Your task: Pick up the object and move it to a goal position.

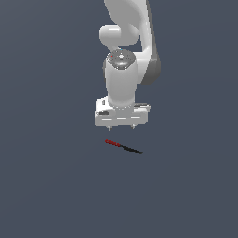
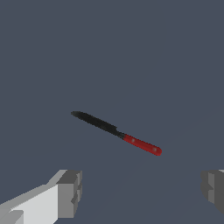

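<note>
Arm: the white Franka arm [image 1: 123, 56] enters from the top centre of the exterior view and points straight down, its wrist ending a little above the middle of the frame.

Gripper: the gripper [image 1: 121, 126] hangs just above the centre of the exterior view, its white body wide and level, with two short fingertips poking down from the underside.

Jaws: spread wide and released. In the wrist view one grey finger pad [image 2: 70, 193] shows at the lower left of the frame and the other at the lower right edge, with a broad stretch of bare floor between them. Nothing is held and nothing touches either pad.

Object: the knife lies on the floor just below the gripper in the exterior view, close to the frame's centre. It slants, red end toward the upper left, black end toward the lower right. In the wrist view the knife [image 2: 117, 132] sits in the middle of the frame, above the two finger pads and apart from both, black end toward the upper left, red end toward the lower right.

Contact: none; a visible gap separates the fingertips from the knife in both views.

Floor: a plain dark grey-blue surface [image 1: 46, 186] fills the rest of both views.
</note>
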Controlling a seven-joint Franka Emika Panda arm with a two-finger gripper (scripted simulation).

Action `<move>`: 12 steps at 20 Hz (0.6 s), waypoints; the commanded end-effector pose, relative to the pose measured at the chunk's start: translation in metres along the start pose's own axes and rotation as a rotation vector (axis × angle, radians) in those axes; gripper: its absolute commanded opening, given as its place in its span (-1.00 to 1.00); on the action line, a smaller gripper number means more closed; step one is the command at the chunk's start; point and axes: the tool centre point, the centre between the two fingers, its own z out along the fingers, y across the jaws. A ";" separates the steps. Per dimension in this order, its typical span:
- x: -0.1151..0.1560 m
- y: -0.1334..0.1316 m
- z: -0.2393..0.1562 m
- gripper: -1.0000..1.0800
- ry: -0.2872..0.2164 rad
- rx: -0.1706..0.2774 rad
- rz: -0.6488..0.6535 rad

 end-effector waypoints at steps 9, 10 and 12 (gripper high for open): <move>0.003 0.000 0.028 0.92 -0.012 -0.015 -0.240; 0.003 0.000 0.032 0.92 -0.014 -0.016 -0.270; 0.003 0.000 0.039 0.92 -0.017 -0.018 -0.331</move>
